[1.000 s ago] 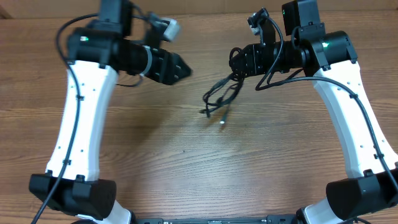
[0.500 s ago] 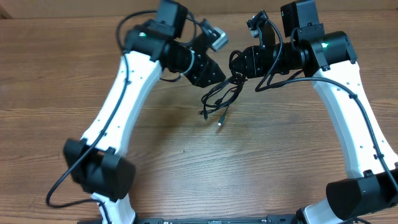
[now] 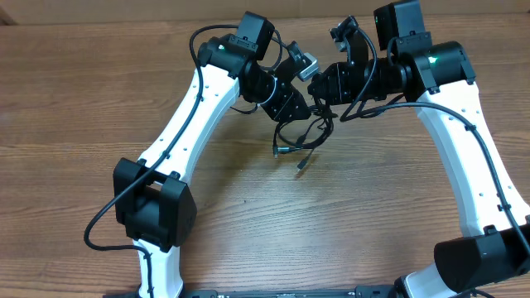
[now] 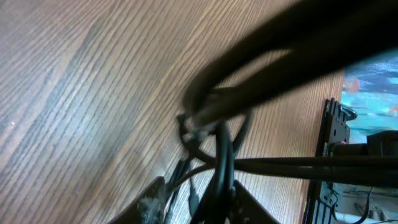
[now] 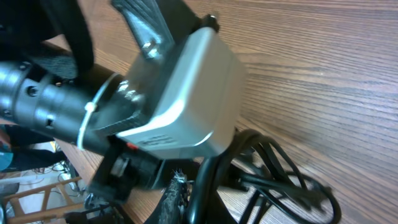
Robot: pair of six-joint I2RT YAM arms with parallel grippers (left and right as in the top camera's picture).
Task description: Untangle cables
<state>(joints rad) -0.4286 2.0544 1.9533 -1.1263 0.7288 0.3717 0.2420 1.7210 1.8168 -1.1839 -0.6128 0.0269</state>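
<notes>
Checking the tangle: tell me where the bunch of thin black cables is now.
In the overhead view, the thin black cables hang at upper centre over the wooden table, held by the right gripper, with the left gripper close on their left.

Thin black cables (image 3: 305, 132) sit in a tangled bunch of overlapping loops over the far middle of the wooden tabletop (image 3: 248, 223), the upper strands drawn up and gathered tight; two loose ends trail toward the near side, each ending in small plug tips (image 3: 300, 165), slightly apart
</notes>
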